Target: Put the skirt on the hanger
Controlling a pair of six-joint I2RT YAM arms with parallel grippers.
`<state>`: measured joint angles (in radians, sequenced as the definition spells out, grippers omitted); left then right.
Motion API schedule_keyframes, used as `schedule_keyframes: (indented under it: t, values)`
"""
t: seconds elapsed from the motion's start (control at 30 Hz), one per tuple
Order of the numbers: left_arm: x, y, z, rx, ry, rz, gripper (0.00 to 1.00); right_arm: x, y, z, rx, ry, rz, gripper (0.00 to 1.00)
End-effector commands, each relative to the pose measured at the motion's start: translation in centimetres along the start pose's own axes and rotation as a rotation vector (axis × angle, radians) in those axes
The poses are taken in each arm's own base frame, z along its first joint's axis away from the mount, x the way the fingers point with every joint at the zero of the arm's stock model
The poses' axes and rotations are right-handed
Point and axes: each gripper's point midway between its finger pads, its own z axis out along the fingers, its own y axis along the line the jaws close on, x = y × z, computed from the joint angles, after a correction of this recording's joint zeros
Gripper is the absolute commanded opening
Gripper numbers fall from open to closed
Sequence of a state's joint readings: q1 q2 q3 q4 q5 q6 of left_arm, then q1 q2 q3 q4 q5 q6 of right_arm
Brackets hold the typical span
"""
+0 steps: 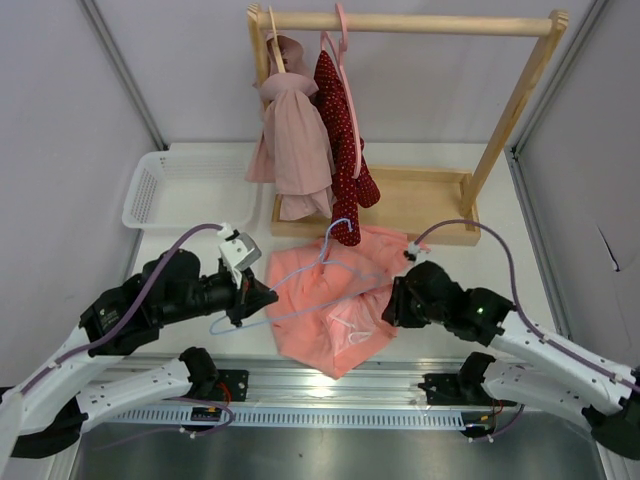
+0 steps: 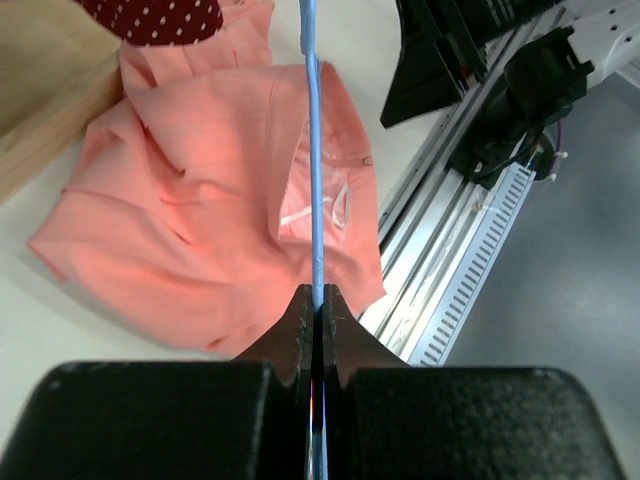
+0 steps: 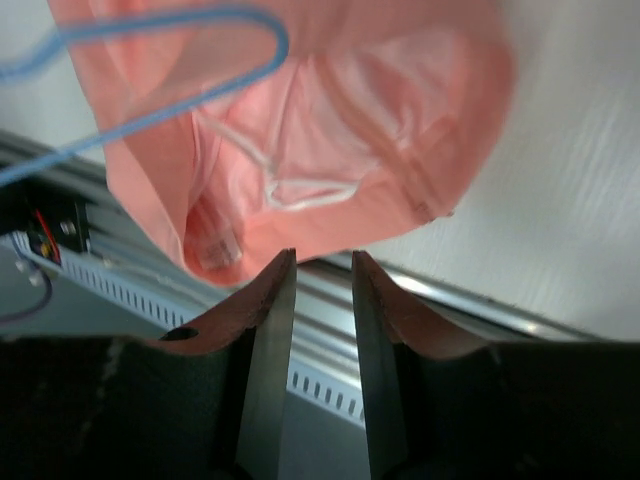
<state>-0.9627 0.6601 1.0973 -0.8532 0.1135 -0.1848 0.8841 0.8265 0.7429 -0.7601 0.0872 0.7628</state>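
Note:
The salmon-pink skirt [image 1: 335, 300] lies crumpled on the white table in front of the rack, its near edge at the table's front. The light-blue wire hanger [image 1: 225, 325] is held in the air above it, hook toward the rack. My left gripper [image 1: 262, 297] is shut on the hanger's wire at the skirt's left side. In the left wrist view the wire [image 2: 314, 150] runs straight out from the closed fingertips [image 2: 303, 310] over the skirt [image 2: 200, 200]. My right gripper [image 3: 323, 260] is at the skirt's right edge, jaws a narrow gap apart with nothing between them. The skirt's hem [image 3: 340, 110] and the hanger [image 3: 150, 118] are just beyond its tips.
A wooden rack [image 1: 400, 22] stands at the back with a pale pink garment [image 1: 295, 140], a dark red dotted garment [image 1: 340, 130] and a pink hanger [image 1: 345, 40]. A white basket [image 1: 185, 190] sits at the back left. The metal rail [image 1: 330, 385] runs along the near edge.

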Motion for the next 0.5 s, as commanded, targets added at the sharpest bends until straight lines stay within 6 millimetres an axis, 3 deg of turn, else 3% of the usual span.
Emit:
schedule_keyframes:
  t: [0.0, 0.23, 0.37, 0.47]
  values:
    - [-0.5, 0.7, -2.2, -0.073, 0.008, -0.038, 0.0, 1.1, 2.7, 1.5, -0.055, -0.036, 0.012, 0.34]
    - [-1.0, 2.0, -3.9, -0.164, 0.042, -0.022, 0.0, 4.4, 6.0, 4.7, -0.093, 0.001, -0.05, 0.33]
    - [-1.1, 2.4, -4.7, -0.193, 0.056, -0.013, 0.0, 6.4, 6.4, 6.9, -0.062, 0.046, -0.083, 0.32]
    - [-1.4, 2.5, -5.1, -0.205, 0.056, -0.005, 0.0, 6.8, 6.4, 7.7, -0.051, 0.051, -0.088, 0.32]
